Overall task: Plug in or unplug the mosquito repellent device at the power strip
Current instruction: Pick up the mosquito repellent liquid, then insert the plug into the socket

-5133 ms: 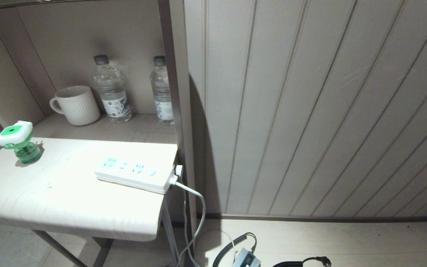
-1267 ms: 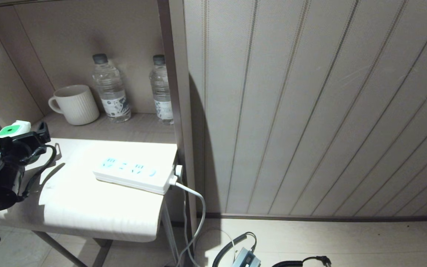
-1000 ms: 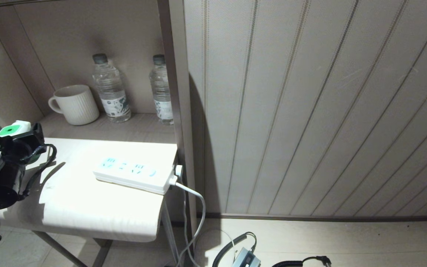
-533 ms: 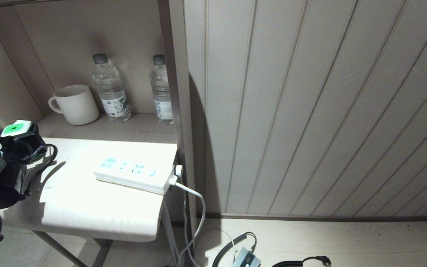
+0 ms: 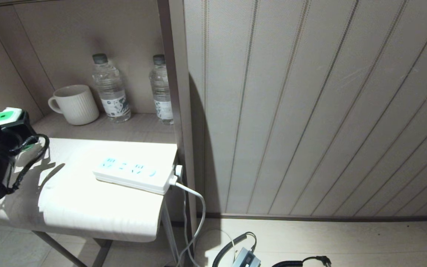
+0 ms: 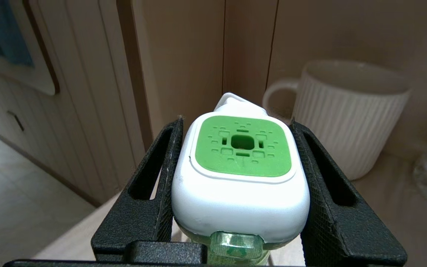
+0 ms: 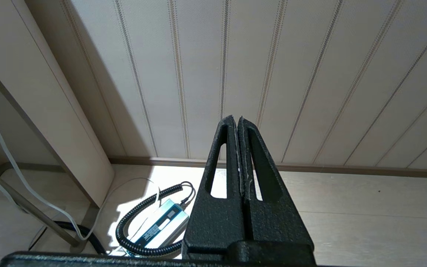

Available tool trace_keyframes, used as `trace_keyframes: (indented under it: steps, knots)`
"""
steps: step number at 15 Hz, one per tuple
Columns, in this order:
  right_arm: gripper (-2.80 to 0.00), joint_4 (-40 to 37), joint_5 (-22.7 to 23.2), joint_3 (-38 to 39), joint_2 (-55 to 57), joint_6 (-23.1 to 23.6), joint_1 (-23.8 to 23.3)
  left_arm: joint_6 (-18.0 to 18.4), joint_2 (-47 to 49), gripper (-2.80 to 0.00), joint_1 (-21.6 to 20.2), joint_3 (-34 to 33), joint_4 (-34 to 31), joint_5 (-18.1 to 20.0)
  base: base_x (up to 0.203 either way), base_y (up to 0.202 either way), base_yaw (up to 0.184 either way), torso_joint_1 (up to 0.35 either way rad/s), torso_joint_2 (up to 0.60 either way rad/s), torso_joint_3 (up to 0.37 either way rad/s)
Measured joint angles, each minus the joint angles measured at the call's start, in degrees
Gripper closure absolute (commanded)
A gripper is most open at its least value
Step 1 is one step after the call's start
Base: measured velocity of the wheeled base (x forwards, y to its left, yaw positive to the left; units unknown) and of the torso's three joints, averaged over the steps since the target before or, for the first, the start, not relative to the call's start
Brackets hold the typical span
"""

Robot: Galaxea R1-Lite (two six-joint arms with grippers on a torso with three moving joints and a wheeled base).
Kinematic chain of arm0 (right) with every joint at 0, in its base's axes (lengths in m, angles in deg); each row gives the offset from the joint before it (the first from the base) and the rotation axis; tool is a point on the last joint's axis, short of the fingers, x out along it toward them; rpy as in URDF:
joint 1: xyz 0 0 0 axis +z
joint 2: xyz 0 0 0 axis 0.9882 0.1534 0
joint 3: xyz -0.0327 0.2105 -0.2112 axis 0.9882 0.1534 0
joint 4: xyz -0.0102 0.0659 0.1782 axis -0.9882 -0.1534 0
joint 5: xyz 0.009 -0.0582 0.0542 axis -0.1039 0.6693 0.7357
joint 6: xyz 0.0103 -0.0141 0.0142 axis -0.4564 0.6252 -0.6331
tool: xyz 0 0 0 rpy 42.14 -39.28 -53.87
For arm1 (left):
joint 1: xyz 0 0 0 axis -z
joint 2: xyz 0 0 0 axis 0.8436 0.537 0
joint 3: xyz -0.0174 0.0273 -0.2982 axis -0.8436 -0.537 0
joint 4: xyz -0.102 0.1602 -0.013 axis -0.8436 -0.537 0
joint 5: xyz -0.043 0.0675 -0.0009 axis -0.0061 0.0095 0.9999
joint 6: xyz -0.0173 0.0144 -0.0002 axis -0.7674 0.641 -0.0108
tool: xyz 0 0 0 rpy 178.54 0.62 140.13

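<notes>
At table's left edge | left gripper [image 6: 241,178] clamps mosquito repellent device [image 6: 240,174] by its white head, off the surface; likely light, rigid, slick plastic; power strip [image 5: 133,173] well apart | right gripper [image 7: 239,155] closed, empty

Strong light on counter [image 5: 87,207]: top washed out near white around power strip [image 5: 133,174], socket detail still visible in glare. Alcove behind counter dimmer, warm grey. Dark shadow band on panelled wall [image 5: 310,111] just right of alcove post. Hard cable shadows on counter's left end. In left wrist view, mosquito repellent device [image 6: 241,174] sharp; ribbed mug [image 6: 350,115] behind it soft, background blurred. Bright floor patch near coiled cable [image 7: 146,218].
</notes>
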Motion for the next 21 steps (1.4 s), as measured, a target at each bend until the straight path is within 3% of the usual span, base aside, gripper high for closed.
trace_keyframes:
  steps: [3, 6, 10, 15, 21]
  knots:
    - [0.00, 0.00, 0.00, 0.00, 0.00, 0.00, 0.00, 0.52, -10.15, 0.00, 0.81, 4.27, -14.37, 0.91, 0.000, 0.000, 0.000, 0.000, 0.00, 0.000]
    - [0.00, 0.02, 0.00, 0.00, 0.00, 0.00, 0.00, -0.45, -19.31, 0.00, 3.64, 12.05, -37.43, 1.33, 0.000, 0.000, 0.000, 0.000, 0.00, 0.000]
    - [0.00, 0.00, 0.00, 0.00, 0.00, 0.00, 0.00, -5.40, -24.93, 0.00, 7.73, 29.81, -72.76, 4.44, 0.000, 0.000, 0.000, 0.000, 0.00, 0.000]
    - [0.00, 0.02, 0.00, 0.00, 0.00, 0.00, 0.00, -14.09, -20.19, 0.00, 9.22, 54.15, -111.53, 17.92, 0.000, 0.000, 0.000, 0.000, 0.00, 0.000]
    - [0.00, 0.00, 0.01, 0.00, 0.00, 0.02, 0.00, -17.04, -10.91, 0.00, 9.63, 74.69, -144.24, 33.81, 0.000, 0.000, 0.000, 0.000, 0.00, 0.000]
